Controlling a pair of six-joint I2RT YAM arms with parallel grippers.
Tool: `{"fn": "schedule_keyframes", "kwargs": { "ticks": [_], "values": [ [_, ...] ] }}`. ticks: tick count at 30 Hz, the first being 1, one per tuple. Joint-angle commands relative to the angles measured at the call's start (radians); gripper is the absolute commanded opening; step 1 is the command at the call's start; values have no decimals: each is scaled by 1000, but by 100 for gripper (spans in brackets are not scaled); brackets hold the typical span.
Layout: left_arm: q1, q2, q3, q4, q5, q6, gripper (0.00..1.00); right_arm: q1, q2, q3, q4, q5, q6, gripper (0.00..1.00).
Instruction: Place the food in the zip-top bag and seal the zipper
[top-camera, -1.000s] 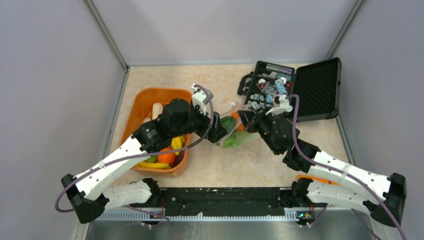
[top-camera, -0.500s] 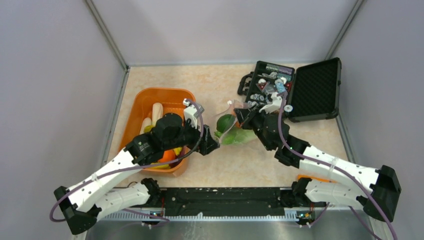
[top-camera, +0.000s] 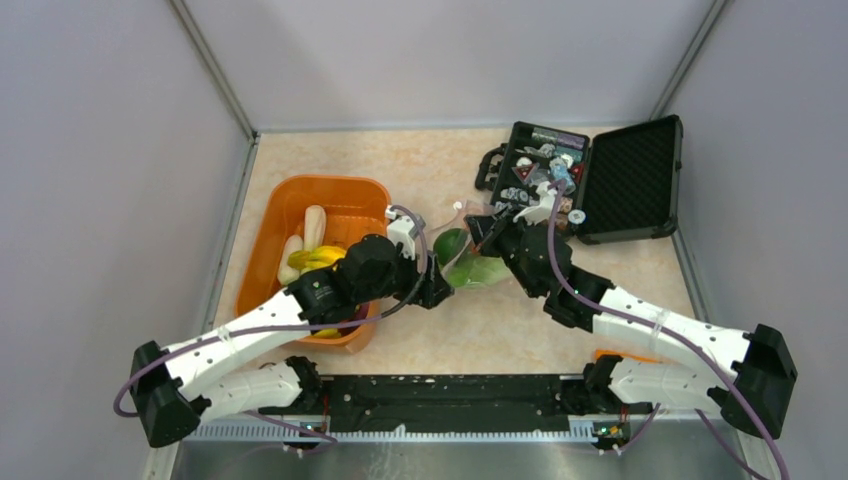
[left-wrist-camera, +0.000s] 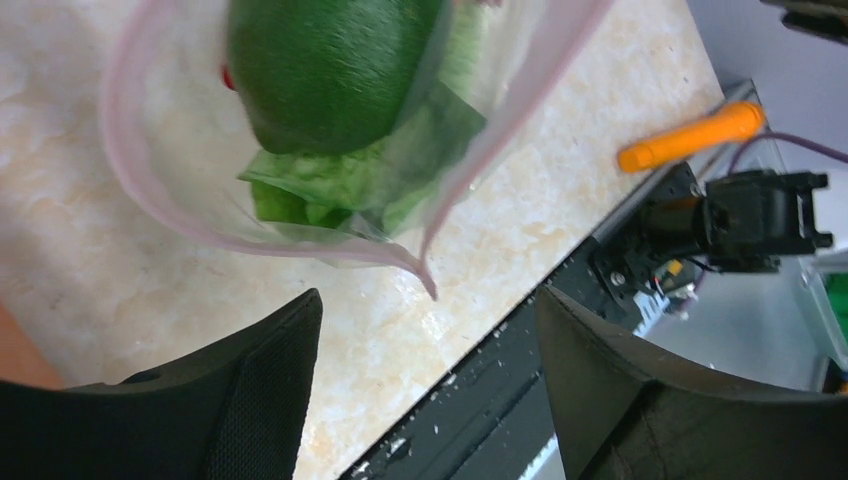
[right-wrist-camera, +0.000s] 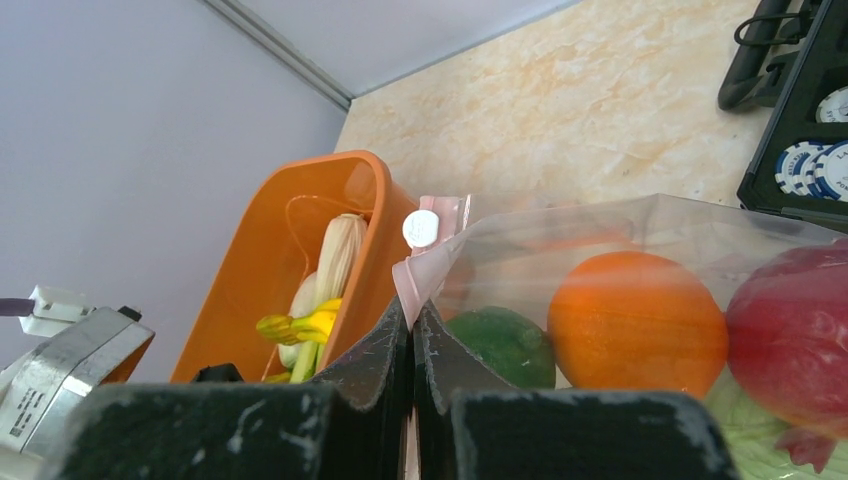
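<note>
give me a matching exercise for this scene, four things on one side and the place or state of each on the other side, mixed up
Things:
1. zip-top bag
2. black case
3. orange tub
4. left gripper

Place or state:
a. open, holding nothing
b. has yellow food inside
c. lid open, on the far right
d. pinched at its edge by the shut right gripper

Pairs: 1-d, 2-c, 3-b, 4-a
</note>
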Motion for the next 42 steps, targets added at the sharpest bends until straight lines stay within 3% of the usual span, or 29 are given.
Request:
{"fn": "schedule_keyframes", "kwargs": {
  "ticks": [1,15,21,28,32,37,38,40,42],
  "values": [
    [-8,-19,-23,98,-168,-17,77,-9,-6,69,72,1,12,0],
    [-10,84,-47,305,-156,-2,60,-9,-20,81,72,-28,22,0],
    [-12,75,-56,321,-158,32,40,-9,-36,78,65,-33,19,0],
    [-10,72,-14,296,-172,114,1,-8,-69,66,49,-32,7,0],
    [-10,45,22,267,-139,190,0,-9,-78,65,37,-34,-9,0],
    [-10,6,123,191,-33,330,0,-10,-95,66,34,-59,-64,14],
    [-10,2,145,170,-24,355,0,-13,-101,68,32,-72,-79,19],
    [-10,-3,201,99,-27,408,0,-23,-115,74,29,-117,-121,39],
    [-8,-7,248,43,-40,458,0,-36,-127,91,5,-165,-163,43]
  ]
}}
